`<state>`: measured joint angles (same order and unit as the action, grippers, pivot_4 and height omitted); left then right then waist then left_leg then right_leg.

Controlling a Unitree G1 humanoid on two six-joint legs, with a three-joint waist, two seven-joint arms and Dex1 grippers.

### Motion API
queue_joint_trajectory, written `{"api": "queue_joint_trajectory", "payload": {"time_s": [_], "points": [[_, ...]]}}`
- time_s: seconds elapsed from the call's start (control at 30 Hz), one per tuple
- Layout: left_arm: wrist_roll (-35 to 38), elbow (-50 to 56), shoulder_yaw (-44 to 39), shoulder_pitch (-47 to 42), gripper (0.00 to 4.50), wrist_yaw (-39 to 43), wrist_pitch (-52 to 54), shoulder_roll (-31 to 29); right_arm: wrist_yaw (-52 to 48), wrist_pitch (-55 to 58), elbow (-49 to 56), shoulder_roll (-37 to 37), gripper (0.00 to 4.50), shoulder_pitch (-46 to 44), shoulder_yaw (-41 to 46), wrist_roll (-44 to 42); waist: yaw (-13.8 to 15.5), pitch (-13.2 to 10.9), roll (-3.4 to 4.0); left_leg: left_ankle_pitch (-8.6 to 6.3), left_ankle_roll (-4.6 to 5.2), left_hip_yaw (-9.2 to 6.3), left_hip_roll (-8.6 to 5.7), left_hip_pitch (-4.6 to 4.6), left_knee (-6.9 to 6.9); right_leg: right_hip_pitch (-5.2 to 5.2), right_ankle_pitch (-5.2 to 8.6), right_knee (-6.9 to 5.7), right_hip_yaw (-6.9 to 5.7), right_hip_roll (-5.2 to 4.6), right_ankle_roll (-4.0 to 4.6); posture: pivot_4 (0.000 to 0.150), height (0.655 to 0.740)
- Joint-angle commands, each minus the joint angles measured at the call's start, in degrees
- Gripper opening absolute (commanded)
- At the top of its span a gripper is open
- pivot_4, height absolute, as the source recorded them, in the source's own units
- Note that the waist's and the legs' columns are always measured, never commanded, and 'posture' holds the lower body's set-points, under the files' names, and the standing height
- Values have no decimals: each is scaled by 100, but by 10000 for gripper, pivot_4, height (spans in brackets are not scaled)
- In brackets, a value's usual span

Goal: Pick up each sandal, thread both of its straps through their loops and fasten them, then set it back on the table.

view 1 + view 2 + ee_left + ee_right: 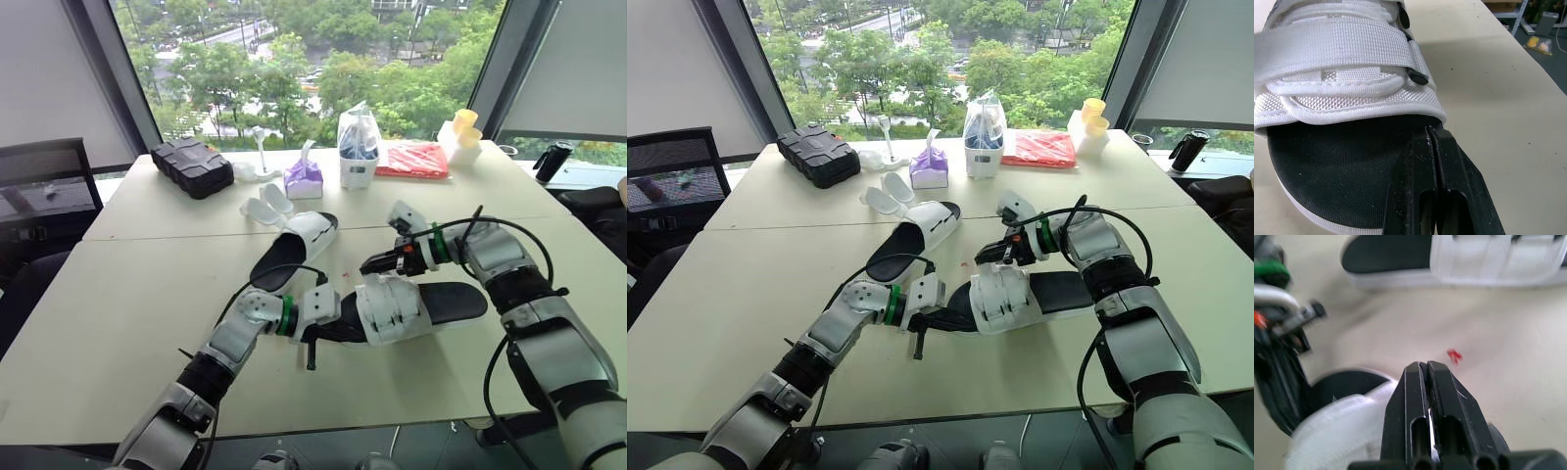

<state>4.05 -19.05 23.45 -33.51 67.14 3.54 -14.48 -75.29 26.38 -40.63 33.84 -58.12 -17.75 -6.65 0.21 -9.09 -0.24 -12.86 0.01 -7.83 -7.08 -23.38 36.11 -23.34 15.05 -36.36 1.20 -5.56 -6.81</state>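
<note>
Near sandal (446,302): laid flat on the desk (127,294) between the two hands, black footbed up, white upper toward the left hand.
Straps: a broad white strap (1337,44) is seen lying flat across the upper, with a second band below it.
Left hand (1428,129): fingers pressed together, laid over the open black footbed, tips at the edge of the white upper.
Right hand (1423,366): fingers pressed together, held just over the far side of the near sandal's upper; whether a strap is pinched cannot be told.
Far sandal (304,240): set on the desk beyond the near one, apart from both hands.
Red speck (1453,355): seen on the desk between the two sandals.
Far edge of desk: a black case (191,166), a purple tissue pack (304,179) and a red bag (411,159) are lined up by the window.
</note>
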Motion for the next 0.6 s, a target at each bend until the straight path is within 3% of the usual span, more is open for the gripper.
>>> {"api": "queue_joint_trajectory", "payload": {"time_s": [0.03, 0.2, 0.3, 0.47, 0.6], "points": [[-208, -89, 321, 178, 0, 114, 141, -35, 172, -371, -140, 12, 243, -173, -44, 384, 0, 0, 0, 0, 0, 0, 0, 1, 1, 1, 0, 0, 0, 0, 0, 1500, 7400], [-206, -84, 316, 182, 0, 117, 146, -32, 58, -628, -122, 12, 243, -40, -245, 663, 2, 1, 2, 1, -1, 0, -1, 10, 5, 12, -1, -2, 0, 2, 0, 1500, 7400], [-205, -79, 310, 182, 0, 113, 146, -33, 3, -782, -35, 31, 8916, 49, -381, 854, 9, 2, 2, 1, -2, 0, -1, 12, 5, 12, -1, -3, 0, 2, 0, 1500, 7400], [-206, -62, 302, 201, 0, 98, 151, -29, 121, -1153, -22, 12, 33646, 135, -439, 1182, 44, 3, 5, 1, -3, -2, -1, 10, -9, 5, -1, -3, -2, 2, 0, 1500, 7400], [-209, -86, 296, 184, 0, 86, 147, -21, 588, -1520, -323, -108, 33646, 56, -356, 1404, 35, 3, 4, 1, -3, -1, -1, 10, -10, 8, -1, 1, -1, 3, 0, 1500, 7400]]}}
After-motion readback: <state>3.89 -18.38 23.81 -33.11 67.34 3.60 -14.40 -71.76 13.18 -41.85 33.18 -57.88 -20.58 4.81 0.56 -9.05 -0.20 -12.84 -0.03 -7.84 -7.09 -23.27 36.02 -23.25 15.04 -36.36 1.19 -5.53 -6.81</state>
